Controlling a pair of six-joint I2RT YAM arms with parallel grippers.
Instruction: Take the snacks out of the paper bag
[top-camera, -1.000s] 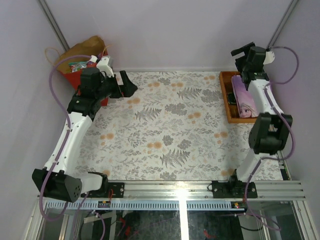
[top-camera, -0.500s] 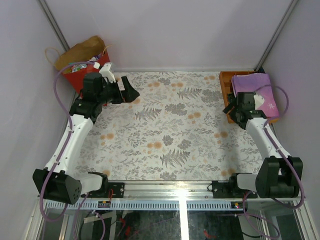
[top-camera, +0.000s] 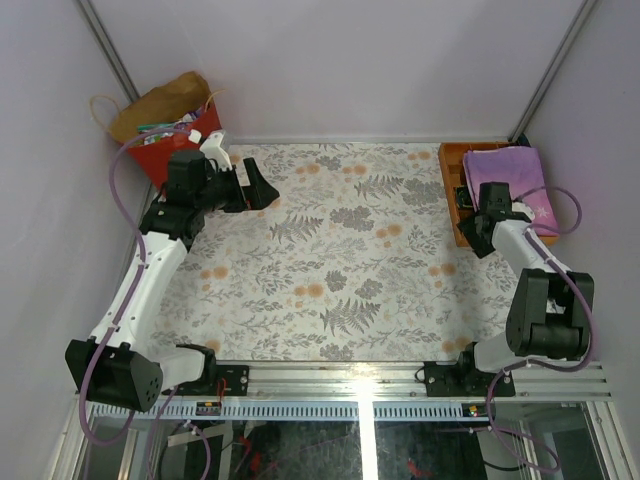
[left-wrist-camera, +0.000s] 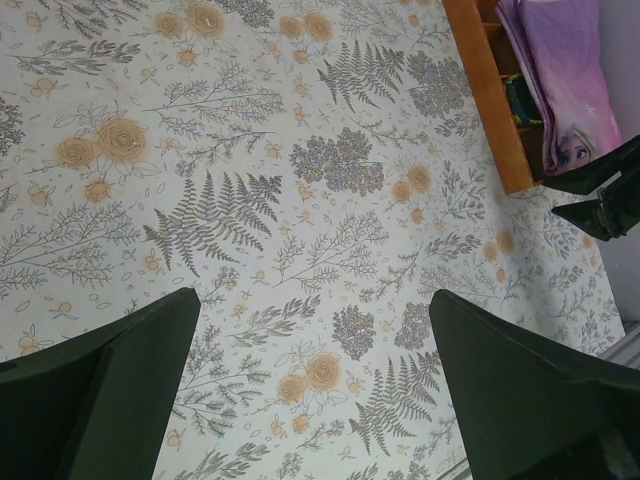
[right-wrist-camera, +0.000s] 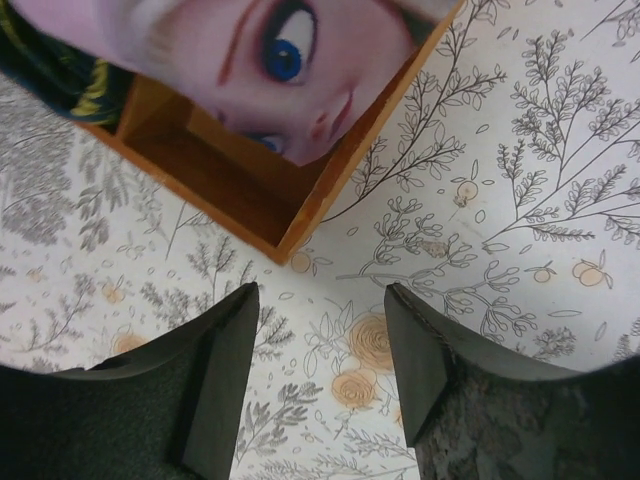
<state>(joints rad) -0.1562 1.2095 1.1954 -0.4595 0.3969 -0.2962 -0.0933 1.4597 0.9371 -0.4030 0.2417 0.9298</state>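
The red paper bag stands upright at the table's far left corner, its brown mouth open. Tops of snacks show inside it, teal and pink. My left gripper hangs just right of the bag, pointing over the floral cloth. In the left wrist view my left gripper is wide open with only cloth between its fingers. My right gripper sits low by the near corner of the orange tray. In the right wrist view my right gripper has its jaws apart and holds nothing.
A purple princess-printed item lies over the orange tray, with a dark green and yellow thing under it. Purple walls close in on three sides. The floral cloth covers the table.
My right arm has swung down from high above the tray to its near corner, and its jaws have narrowed. My left gripper has barely moved.
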